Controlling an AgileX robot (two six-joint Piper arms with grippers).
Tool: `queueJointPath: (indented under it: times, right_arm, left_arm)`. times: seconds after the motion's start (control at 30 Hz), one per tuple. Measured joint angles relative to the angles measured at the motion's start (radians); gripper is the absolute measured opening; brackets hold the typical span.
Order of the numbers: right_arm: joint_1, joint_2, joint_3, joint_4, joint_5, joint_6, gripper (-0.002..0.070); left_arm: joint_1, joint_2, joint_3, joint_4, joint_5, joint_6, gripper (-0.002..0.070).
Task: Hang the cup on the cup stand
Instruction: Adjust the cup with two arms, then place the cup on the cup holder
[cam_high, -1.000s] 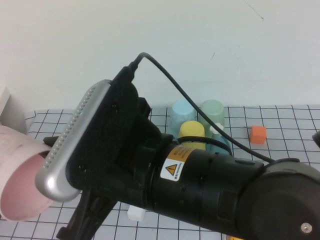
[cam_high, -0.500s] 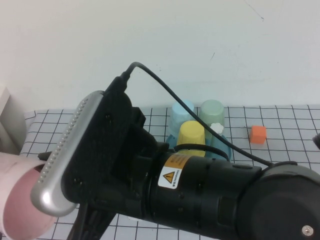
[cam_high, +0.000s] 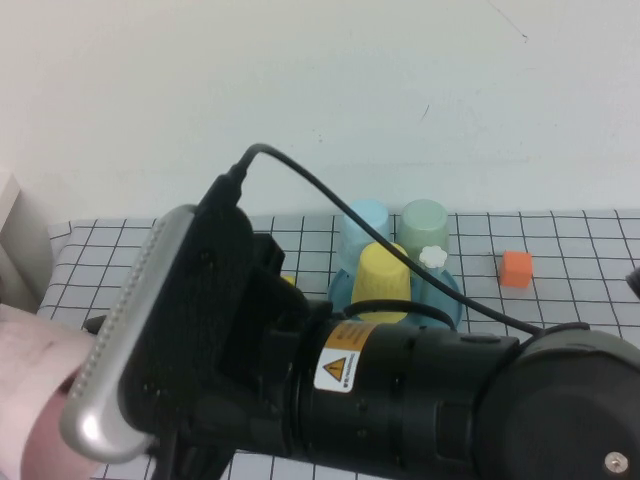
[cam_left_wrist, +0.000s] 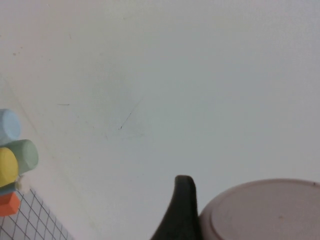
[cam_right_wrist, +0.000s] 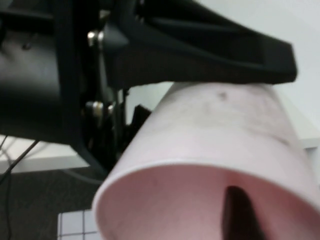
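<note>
The pale pink cup is held in the air at the far left, low in the high view, lying sideways. My left gripper is wide open around it. One left finger presses the cup's side beside its base, and another lies along the top of the cup. My right arm reaches across from the right. My right gripper is partly inside the cup's open mouth. The teal cup stand, with a white-capped peg, stands at the middle back, apart from the cup.
A yellow cup, a light blue cup and a pale green cup sit upside down on the stand. An orange cube lies to its right on the grid mat. A white box stands at the left edge.
The cup has moved down and left, and my right gripper has moved down. The right wrist now covers most of the cup's mouth in the high view, and more of the stand shows.
</note>
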Motion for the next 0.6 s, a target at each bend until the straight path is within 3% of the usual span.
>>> queueJointPath:
  times: [0.1, 0.2, 0.47, 0.6]
  right_arm:
    - [0.000, -0.009, 0.000, 0.000, 0.041, -0.002, 0.0372]
    - [-0.005, -0.050, 0.000, -0.009, 0.121, -0.021, 0.0408]
    - [-0.084, -0.234, 0.000, -0.048, 0.417, -0.021, 0.0417]
    - [-0.131, -0.310, 0.000, -0.203, 0.624, 0.087, 0.0347]
  left_arm:
    - [0.000, 0.000, 0.000, 0.000, 0.004, 0.020, 0.0564]
    - [0.000, 0.008, -0.010, 0.000, 0.002, 0.101, 0.0562]
    - [0.000, 0.140, -0.140, 0.000, -0.009, 0.374, 0.0558]
    - [0.000, 0.263, -0.224, 0.000, 0.020, 0.538, 0.0557]
